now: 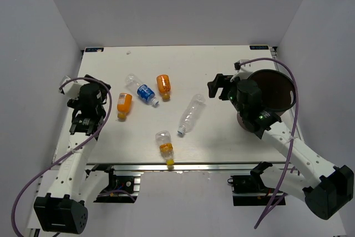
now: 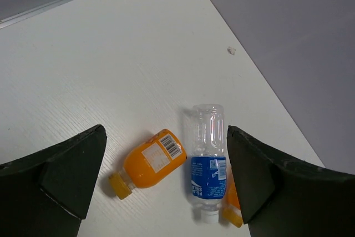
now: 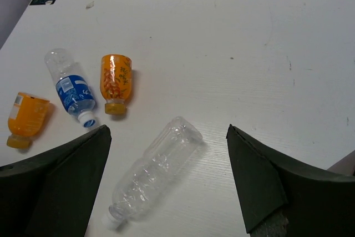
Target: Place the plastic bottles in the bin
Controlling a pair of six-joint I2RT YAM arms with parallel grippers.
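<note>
Five bottles lie on their sides on the white table (image 1: pixel 233 131), all of them outside the bin (image 1: pixel 280 90), which stands at the right edge, partly hidden by the right arm. Across the middle, left to right, are the first orange bottle (image 1: pixel 124 105), the blue-label bottle (image 1: pixel 142 91), the second orange bottle (image 1: pixel 163 85) and the plain clear bottle (image 1: pixel 191 114). The yellow-cap bottle (image 1: pixel 165 148) lies near the front edge. The left gripper (image 2: pixel 166 127) hangs at the left side, fingers spread apart, facing the first orange bottle. The right gripper (image 3: pixel 168 129), just beside the bin, is also spread apart and faces the plain clear bottle.
</note>
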